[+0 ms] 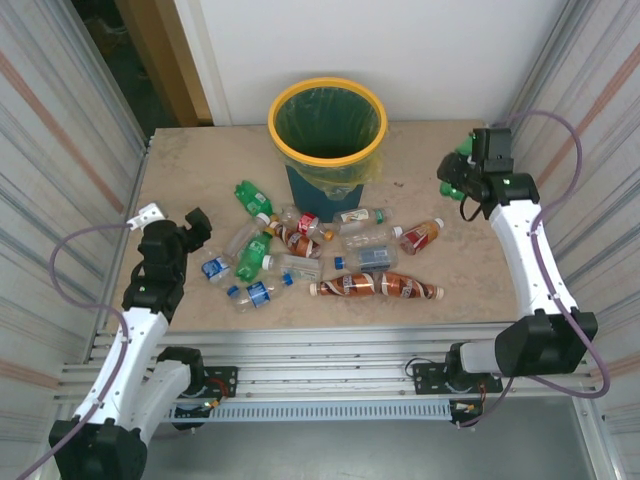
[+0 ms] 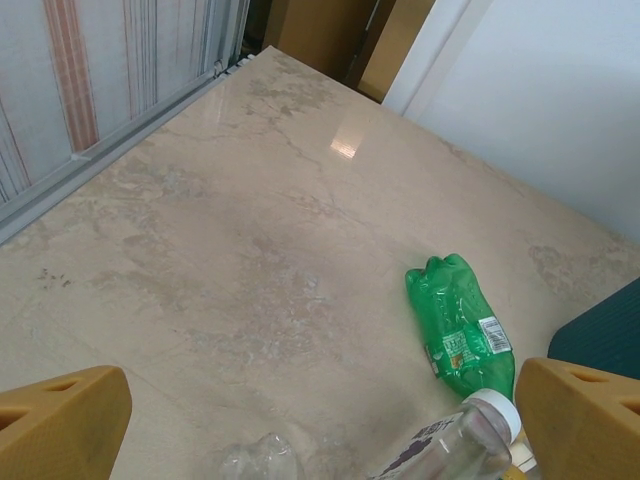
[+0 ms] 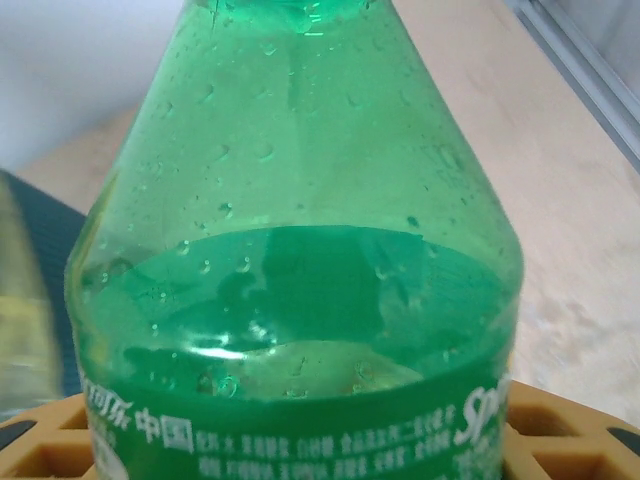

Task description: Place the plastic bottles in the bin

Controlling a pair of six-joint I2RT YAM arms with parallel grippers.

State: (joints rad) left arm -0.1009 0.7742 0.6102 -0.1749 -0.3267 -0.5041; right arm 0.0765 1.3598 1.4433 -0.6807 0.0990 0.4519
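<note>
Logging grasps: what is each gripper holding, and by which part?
The right gripper holds a green bottle around its labelled body; the left gripper is open, empty.

A beige, marble-veined surface spans the middle of the frame. The left ribbed panel and the right ribbed panel rise along its sides. A white wall closes the top, with a brown wooden board at upper left. Aluminium rails cross the bottom.

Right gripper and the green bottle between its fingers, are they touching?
Touching. The right wrist view shows the green bottle wedged between the right gripper's yellow fingers, its label flush against both.
</note>
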